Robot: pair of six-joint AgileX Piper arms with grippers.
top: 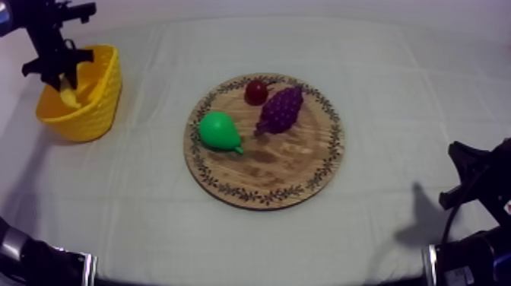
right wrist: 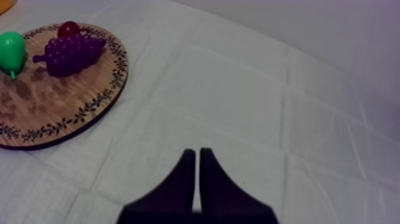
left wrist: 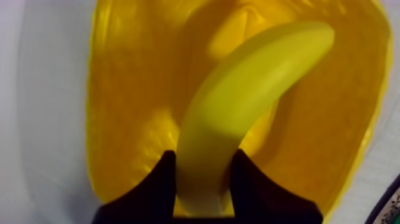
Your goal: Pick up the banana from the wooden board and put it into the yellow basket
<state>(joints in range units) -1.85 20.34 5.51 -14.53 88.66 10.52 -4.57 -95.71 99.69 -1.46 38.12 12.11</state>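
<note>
Left hand (left wrist: pixel 203 158) clenched on the banana (left wrist: pixel 256 77), down at the mouth of the yellow basket (top: pixel 103 106).
Grips the banana by one end between both fingers, the rest curving over the basket's inside. Seems past the lift off the wooden board (top: pixel 281 171) and the carry across; likely needs only to let go and pull clear. Counts one banana, one basket and one board, and on the board one green pear (top: pixel 219 131), one bunch of grapes (top: pixel 280 110) and one small red fruit (top: pixel 256 91). Right hand (right wrist: pixel 197 156) closed on nothing, fingers pressed together, low over bare tabletop (top: pixel 411 91), well apart from the board.
</note>
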